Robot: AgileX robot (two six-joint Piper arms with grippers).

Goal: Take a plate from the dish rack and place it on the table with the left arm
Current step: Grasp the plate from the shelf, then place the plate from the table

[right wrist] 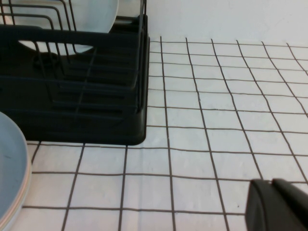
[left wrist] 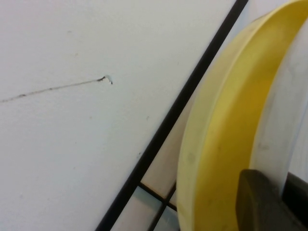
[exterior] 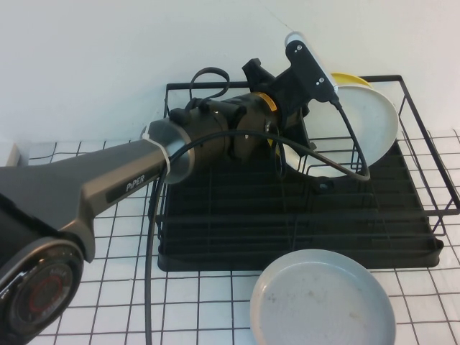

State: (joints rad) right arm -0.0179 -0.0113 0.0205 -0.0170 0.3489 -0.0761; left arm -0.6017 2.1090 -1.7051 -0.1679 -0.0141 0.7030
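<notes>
The white plate (exterior: 366, 122) stands upright in the black dish rack (exterior: 302, 237), at its back right, with a yellow plate (exterior: 352, 77) right behind it. My left arm reaches over the rack, and my left gripper (exterior: 298, 108) is at the white plate's left rim. In the left wrist view the left gripper (left wrist: 281, 180) straddles the white plate's rim (left wrist: 281, 120); one dark finger (left wrist: 260, 202) sits between the white plate and the yellow plate (left wrist: 216, 144), and the jaws are closed on the white rim. My right gripper (right wrist: 272, 192) is shut and empty, low over the grid table (right wrist: 216, 120).
A dull pale grey speckled plate (exterior: 323, 298) lies flat on the table (exterior: 129, 287) in front of the rack; its edge shows in the right wrist view (right wrist: 9, 168). A white wall stands close behind the rack. Upright wire dividers stand at the rack's back.
</notes>
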